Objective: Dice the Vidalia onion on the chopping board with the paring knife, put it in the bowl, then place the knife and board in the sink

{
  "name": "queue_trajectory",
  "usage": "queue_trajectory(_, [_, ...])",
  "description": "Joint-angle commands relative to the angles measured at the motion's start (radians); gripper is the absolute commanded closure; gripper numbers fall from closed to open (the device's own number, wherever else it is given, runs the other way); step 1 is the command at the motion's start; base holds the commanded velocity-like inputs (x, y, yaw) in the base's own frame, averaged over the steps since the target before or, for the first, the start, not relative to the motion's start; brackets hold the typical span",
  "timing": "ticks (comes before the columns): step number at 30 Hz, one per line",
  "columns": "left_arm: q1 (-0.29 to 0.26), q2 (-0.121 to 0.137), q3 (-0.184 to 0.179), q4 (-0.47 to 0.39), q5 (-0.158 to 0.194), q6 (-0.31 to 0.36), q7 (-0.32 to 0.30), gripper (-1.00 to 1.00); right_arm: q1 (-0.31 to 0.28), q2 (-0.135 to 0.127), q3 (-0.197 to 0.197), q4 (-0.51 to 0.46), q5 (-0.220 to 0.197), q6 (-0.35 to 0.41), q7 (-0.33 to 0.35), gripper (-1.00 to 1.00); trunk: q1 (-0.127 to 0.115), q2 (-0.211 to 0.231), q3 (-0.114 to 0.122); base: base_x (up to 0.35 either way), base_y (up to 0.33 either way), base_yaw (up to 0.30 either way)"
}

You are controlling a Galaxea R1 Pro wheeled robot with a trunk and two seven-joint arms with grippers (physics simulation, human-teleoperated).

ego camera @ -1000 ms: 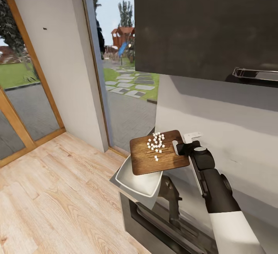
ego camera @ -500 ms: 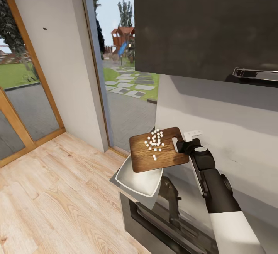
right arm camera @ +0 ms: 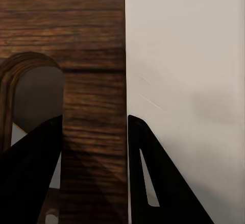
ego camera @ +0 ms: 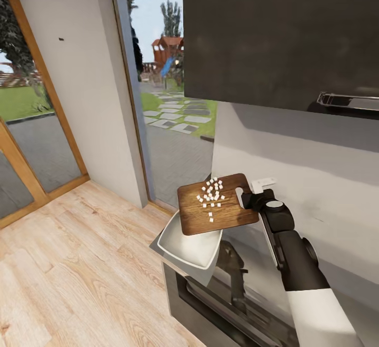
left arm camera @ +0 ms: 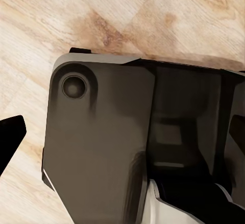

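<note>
Wooden chopping board (ego camera: 218, 210) clamped in right end effector (ego camera: 247, 199), above bowl (ego camera: 190, 244).

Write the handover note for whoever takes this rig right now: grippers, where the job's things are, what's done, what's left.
Right gripper: jaws shut on the handle end of the brown wooden chopping board, one finger through the slot hole.
Left gripper: its open or shut state cannot be told from the left wrist view, which looks down at the robot's dark body over the wood floor.
The board is held above the white square bowl at the end of the grey countertop, with the small white onion cubes on top.
Done: onion diced.
Left: tip the dice into the bowl, then put board and paring knife in the sink.
</note>
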Motion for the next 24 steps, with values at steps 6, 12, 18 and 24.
queue_trajectory(6, [-0.001, -0.001, 0.004, 0.001, 0.006, -0.003, -0.001, -1.0, 0.0, 0.0, 0.0, -0.001, 0.011, 0.005, 0.008, 1.0, 0.001, -0.002, -0.002, 0.0, 0.0, 0.0])
queue_trajectory(12, [-0.001, -0.001, 0.004, 0.001, 0.006, -0.003, -0.001, -1.0, 0.0, 0.0, 0.0, -0.001, 0.011, 0.004, 0.008, 1.0, 0.001, -0.002, -0.002, 0.0, 0.0, 0.0])
queue_trajectory(18, [-0.001, -0.001, 0.004, 0.001, 0.006, -0.003, -0.001, -1.0, 0.0, 0.0, 0.001, -0.001, 0.011, 0.004, 0.008, 1.0, 0.001, -0.002, -0.002, 0.0, 0.0, 0.0])
queue_trajectory(24, [-0.001, -0.001, 0.004, 0.001, 0.006, -0.003, -0.001, -1.0, -0.001, 0.0, 0.001, -0.001, 0.012, 0.002, 0.008, 1.0, 0.001, -0.002, -0.002, 0.0, 0.0, 0.0])
